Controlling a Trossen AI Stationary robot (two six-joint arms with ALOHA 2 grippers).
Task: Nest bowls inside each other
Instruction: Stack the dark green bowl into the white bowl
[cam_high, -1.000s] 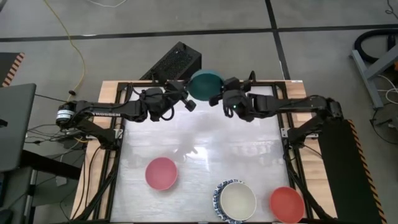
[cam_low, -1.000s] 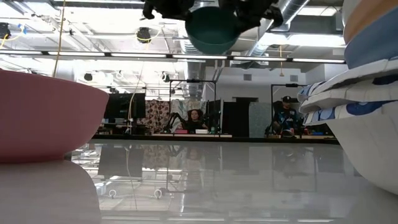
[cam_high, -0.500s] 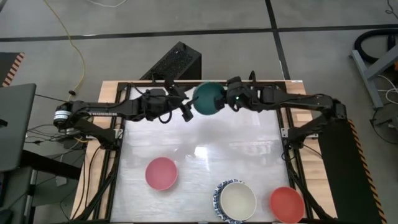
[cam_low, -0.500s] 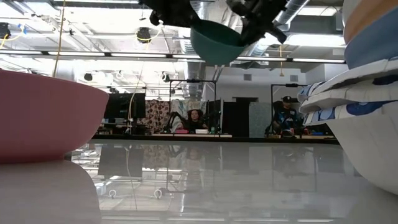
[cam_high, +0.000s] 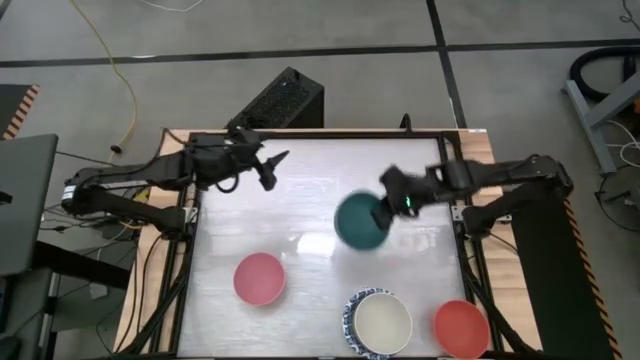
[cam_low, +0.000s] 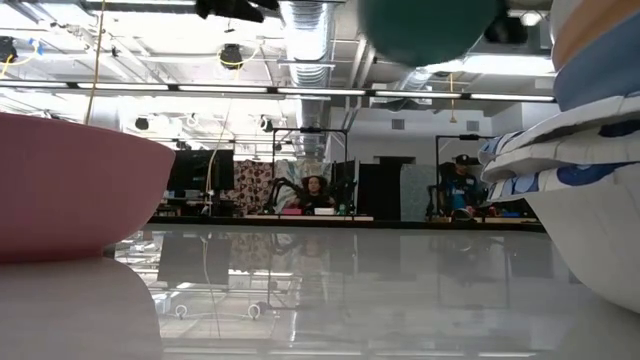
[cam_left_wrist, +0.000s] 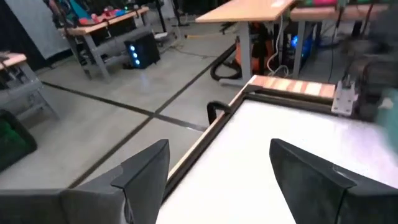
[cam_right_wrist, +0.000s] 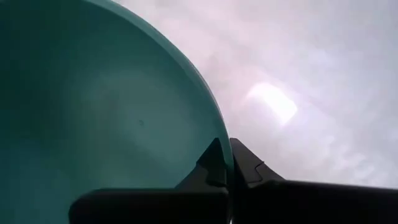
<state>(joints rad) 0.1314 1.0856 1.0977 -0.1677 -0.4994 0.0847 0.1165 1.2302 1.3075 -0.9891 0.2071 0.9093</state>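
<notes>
Green bowl (cam_high: 360, 221) pinched by the right gripper (cam_high: 388, 205) mid-table; left gripper (cam_high: 272, 168) gapes wide near the far-left corner; no readable writing.

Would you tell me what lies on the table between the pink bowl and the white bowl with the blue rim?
Nothing: in the high view, only bare table separates the pink bowl from the blue-rimmed white bowl.

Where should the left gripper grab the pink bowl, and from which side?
By the rim, from above. The pink bowl sits upright, mouth up, alone on the table, nothing beside it. Likely best: one finger inside the wall, one outside, as the right gripper pinches the green bowl. The left gripper is open and empty.
</notes>
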